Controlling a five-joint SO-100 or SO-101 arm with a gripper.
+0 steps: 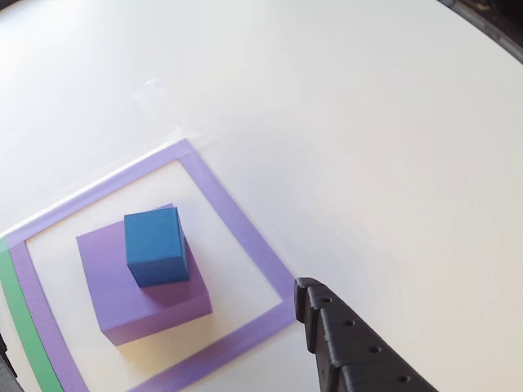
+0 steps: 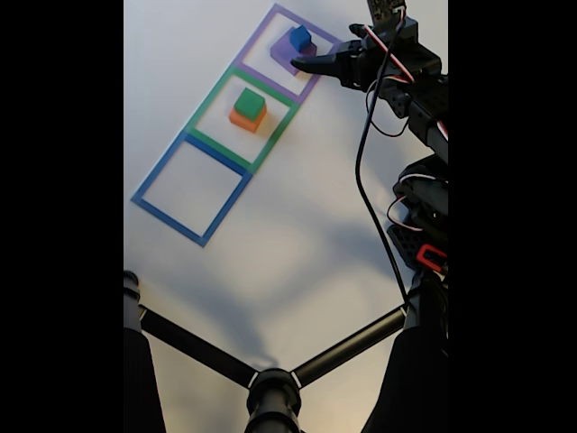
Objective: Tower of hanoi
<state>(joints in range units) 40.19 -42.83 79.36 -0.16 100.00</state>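
A small blue cube (image 1: 153,245) sits on top of a larger purple block (image 1: 139,298) inside a purple tape square (image 1: 237,220). The fixed view shows the same stack, blue cube (image 2: 299,38) on purple block (image 2: 290,54), in the topmost square. In the green tape square (image 2: 212,95) a green block (image 2: 250,102) rests on an orange block (image 2: 245,121). My gripper (image 2: 299,65) hovers just right of the purple stack, holding nothing. One black finger (image 1: 343,343) enters the other view at lower right. I cannot make out how the jaws stand.
A blue tape square (image 2: 153,200) lies below the green one with nothing in it. The white table spreads around the squares. Black tripod legs (image 2: 207,354) cross the bottom of the fixed view, and the arm with its cables (image 2: 415,99) stands at right.
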